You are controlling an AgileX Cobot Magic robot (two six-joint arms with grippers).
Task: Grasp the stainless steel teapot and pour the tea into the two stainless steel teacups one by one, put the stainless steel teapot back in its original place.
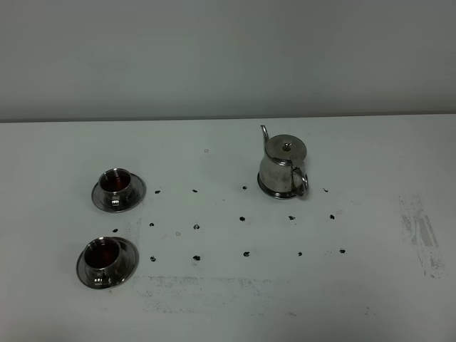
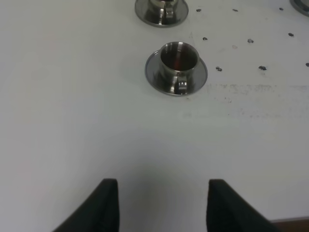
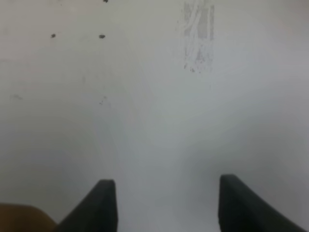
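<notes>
The stainless steel teapot (image 1: pixel 283 167) stands upright at the table's centre right, its original place. Its spout faces the back and its handle the front. The two stainless steel teacups sit on saucers at the left, the farther cup (image 1: pixel 115 184) and the nearer cup (image 1: pixel 104 256), both holding dark reddish tea. The left wrist view shows the nearer cup (image 2: pixel 178 62) and part of the farther cup (image 2: pixel 161 7), well ahead of my left gripper (image 2: pixel 163 182), which is open and empty. My right gripper (image 3: pixel 166 181) is open over bare table. Neither gripper appears in the exterior high view.
The white table (image 1: pixel 228 299) carries rows of small dark dots (image 1: pixel 244 218) between the cups and the teapot. A scuffed grey patch (image 1: pixel 422 235) marks the right side, also seen as a patch (image 3: pixel 198 34) from the right wrist. A plain wall rises behind the table.
</notes>
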